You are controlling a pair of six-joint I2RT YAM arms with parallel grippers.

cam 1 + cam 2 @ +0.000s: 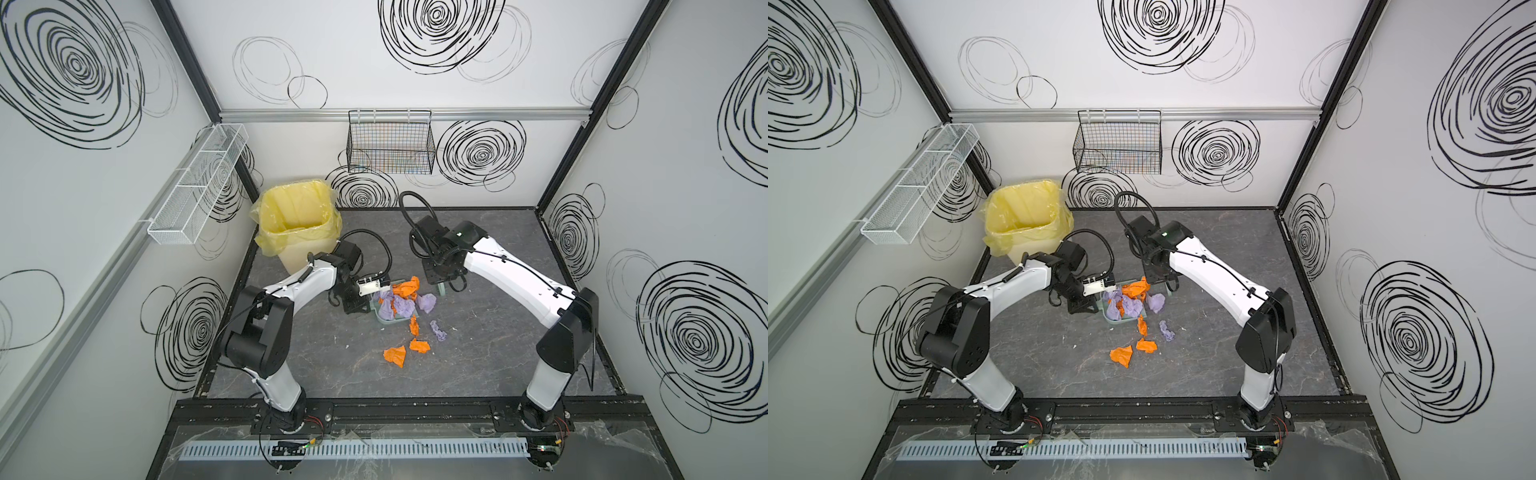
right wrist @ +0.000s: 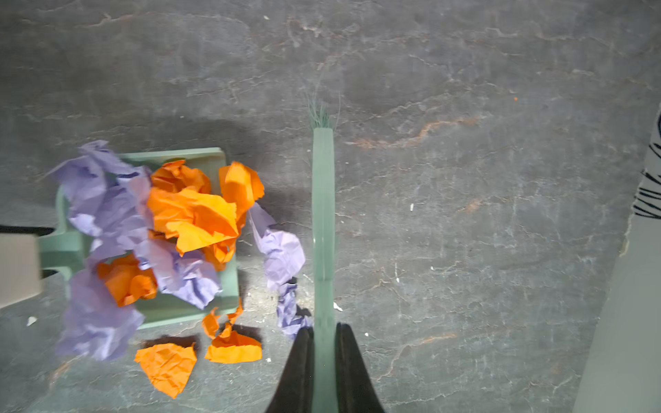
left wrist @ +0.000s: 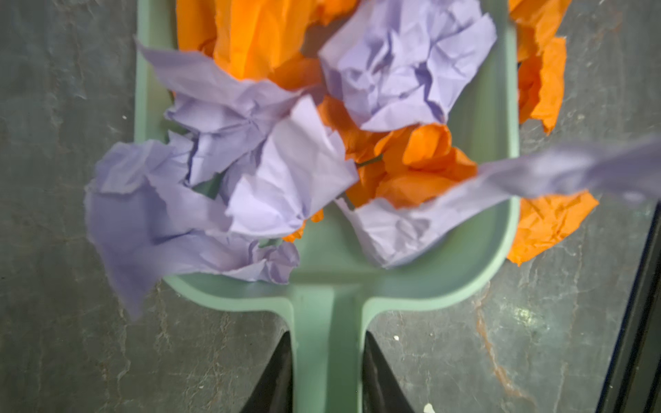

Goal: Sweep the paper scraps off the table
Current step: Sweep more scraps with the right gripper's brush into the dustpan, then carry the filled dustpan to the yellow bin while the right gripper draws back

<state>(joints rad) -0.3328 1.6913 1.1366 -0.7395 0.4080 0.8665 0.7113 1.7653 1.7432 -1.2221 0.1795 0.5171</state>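
Left claw (image 3: 327,339) clamped on dustpan (image 3: 500,107) handle; right claw (image 2: 323,329) clamped on brush (image 2: 323,196) handle. Paper scraps (image 3: 404,64): most heaped in dustpan, mid-table (image 1: 498,353). About five loose beside pan mouth, unswept. Judged two-thirds done.

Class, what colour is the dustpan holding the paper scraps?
Mint green dustpan; clearest in the left wrist view.

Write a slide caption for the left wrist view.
The left tool grips the handle of a green dustpan heaped with orange and lavender paper scraps over the grey table.
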